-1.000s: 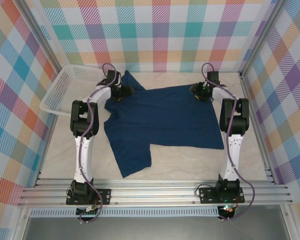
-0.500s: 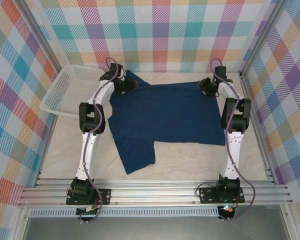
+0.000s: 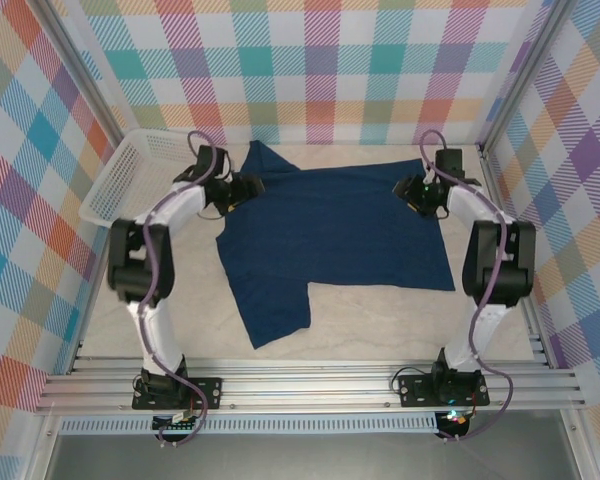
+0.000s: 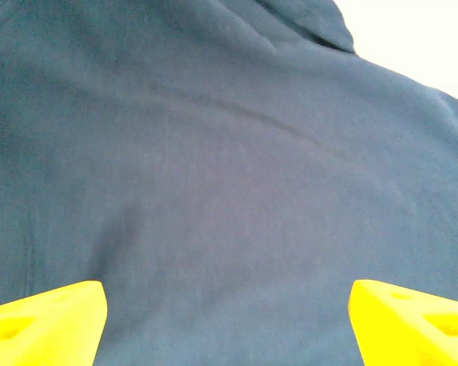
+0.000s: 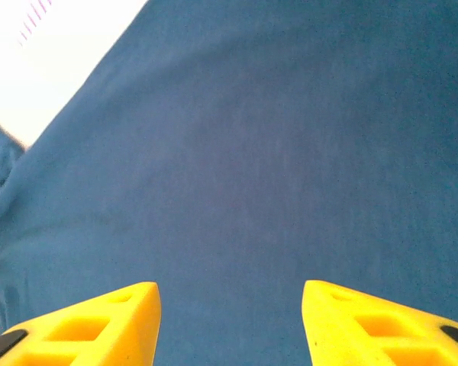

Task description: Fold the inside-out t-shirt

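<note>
The inside-out t-shirt point(image 3: 330, 235) lies spread flat on the table, dark navy, with one sleeve pointing to the back point(image 3: 264, 158) and a flap hanging toward the near left point(image 3: 276, 312). My left gripper point(image 3: 246, 187) hovers over the shirt's back left corner. In the left wrist view its yellow fingers point(image 4: 46, 324) stand wide apart above smooth cloth point(image 4: 229, 152), open and empty. My right gripper point(image 3: 413, 191) is at the back right corner. In the right wrist view it point(image 5: 230, 324) is open too, with flat cloth point(image 5: 275, 152) beneath and nothing pinched.
A white mesh basket point(image 3: 130, 178) sits at the back left, close behind my left arm. Checked walls with metal posts enclose the table on three sides. Bare tabletop point(image 3: 380, 320) lies in front of the shirt.
The shirt was drawn toward the back and spread flatter. Both grippers have since eased back from its far edge, and both elbows swung outward. The right jaws widened.
</note>
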You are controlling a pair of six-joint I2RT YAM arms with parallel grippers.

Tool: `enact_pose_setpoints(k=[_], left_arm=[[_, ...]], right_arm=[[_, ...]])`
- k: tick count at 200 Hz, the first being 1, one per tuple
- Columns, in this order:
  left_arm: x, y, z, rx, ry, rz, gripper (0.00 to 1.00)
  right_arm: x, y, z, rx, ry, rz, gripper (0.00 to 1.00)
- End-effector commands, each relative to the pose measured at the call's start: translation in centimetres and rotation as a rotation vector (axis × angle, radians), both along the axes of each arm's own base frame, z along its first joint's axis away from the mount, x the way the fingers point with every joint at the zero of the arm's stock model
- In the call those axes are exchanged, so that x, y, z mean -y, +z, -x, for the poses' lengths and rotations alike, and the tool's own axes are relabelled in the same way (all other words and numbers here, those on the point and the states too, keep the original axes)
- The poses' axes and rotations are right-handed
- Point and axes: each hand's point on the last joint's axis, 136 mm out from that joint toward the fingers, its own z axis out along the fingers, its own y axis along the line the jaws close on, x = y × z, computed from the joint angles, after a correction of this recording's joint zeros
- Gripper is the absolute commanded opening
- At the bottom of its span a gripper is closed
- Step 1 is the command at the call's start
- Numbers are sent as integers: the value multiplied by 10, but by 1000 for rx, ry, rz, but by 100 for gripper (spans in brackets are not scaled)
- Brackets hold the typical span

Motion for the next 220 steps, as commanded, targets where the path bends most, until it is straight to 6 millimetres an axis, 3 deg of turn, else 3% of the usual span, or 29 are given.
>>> enact_pose_setpoints(k=[1, 18, 32, 75, 120, 164, 189, 220], left_arm=[[12, -2, 31, 50, 6, 33, 83], [4, -24, 62, -5, 12, 10, 83], [-6, -41, 76, -37, 23, -37, 83], [-22, -77, 86, -116, 50, -52, 82], [-43, -101, 104, -181, 74, -100, 82], [-72, -111, 120, -215, 121, -133, 82], [-74, -108, 120, -209, 122, -138, 82], [-69, -99, 114, -194, 105, -117, 82]], right_arm=[[1, -21, 41, -72, 13, 22, 52], [15, -30, 66, -114, -13, 62, 52], [29, -38, 80, -144, -50, 65, 52], [51, -68, 108, -245, -122, 57, 52], [45, -90, 127, -308, -122, 16, 51], [36, -95, 138, -325, -98, -9, 50], [31, -96, 141, -330, -81, 5, 50], [40, -103, 141, -354, -98, 50, 50]])
